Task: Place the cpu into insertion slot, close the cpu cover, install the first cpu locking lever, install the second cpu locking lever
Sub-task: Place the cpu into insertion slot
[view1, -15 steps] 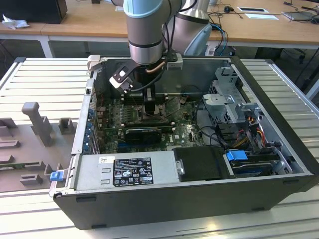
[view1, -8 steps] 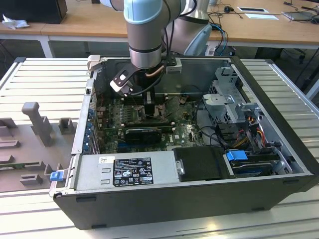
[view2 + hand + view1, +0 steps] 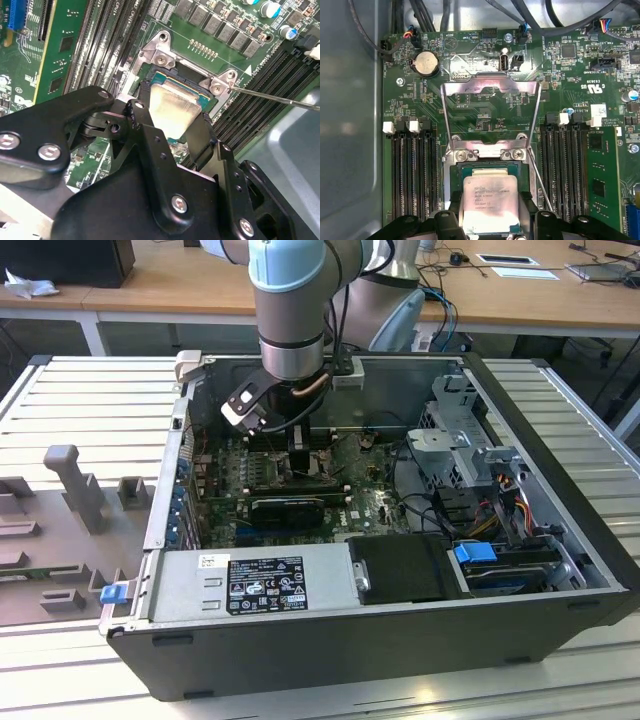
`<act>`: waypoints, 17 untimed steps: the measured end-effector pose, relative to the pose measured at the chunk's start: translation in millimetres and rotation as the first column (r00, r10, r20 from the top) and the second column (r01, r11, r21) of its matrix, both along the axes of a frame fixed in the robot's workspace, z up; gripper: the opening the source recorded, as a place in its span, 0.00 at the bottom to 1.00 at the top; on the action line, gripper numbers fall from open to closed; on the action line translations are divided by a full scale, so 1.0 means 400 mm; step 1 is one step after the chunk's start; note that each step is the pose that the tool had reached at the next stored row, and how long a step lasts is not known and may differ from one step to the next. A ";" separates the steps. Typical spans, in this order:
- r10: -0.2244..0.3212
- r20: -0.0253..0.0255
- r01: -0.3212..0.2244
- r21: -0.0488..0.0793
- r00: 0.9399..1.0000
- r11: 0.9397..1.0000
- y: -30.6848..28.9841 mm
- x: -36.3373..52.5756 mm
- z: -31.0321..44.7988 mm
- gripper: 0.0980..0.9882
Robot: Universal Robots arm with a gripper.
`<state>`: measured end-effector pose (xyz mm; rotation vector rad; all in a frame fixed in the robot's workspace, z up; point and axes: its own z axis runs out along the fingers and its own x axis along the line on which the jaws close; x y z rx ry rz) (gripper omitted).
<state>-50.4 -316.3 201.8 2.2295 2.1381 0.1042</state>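
Note:
My gripper [image 3: 172, 125] reaches down into the open computer case [image 3: 300, 640]. Its two black fingers [image 3: 205, 137] are open on opposite sides of the cpu [image 3: 490, 200], a flat square chip with a pale silver top. I cannot tell whether the chip sits in the insertion slot [image 3: 485, 167] or hangs just over it. The slot's screwed metal bracket [image 3: 160, 55] lies on the green board. The cpu cover [image 3: 490, 86], a thin grey frame with a large cut-out, stands swung open beyond the slot. A thin wire locking lever [image 3: 280, 98] sticks out beside the slot, free. In the exterior view the gripper [image 3: 297, 455] covers the slot.
Black memory slots [image 3: 412, 170] flank the socket on both sides. Also on the board are a coin battery [image 3: 426, 63] and black cables [image 3: 555, 20]. The power supply [image 3: 260, 585], a black block [image 3: 405, 570] and a drive cage [image 3: 460, 440] crowd the case.

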 end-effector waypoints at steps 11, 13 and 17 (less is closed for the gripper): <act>-0.001 0.000 0.001 0.000 1.000 1.000 0.000 0.000 0.008 0.57; -0.001 0.000 0.001 0.000 1.000 1.000 0.000 0.000 0.012 0.57; -0.006 -0.001 0.006 0.000 1.000 1.000 0.000 0.002 0.018 0.34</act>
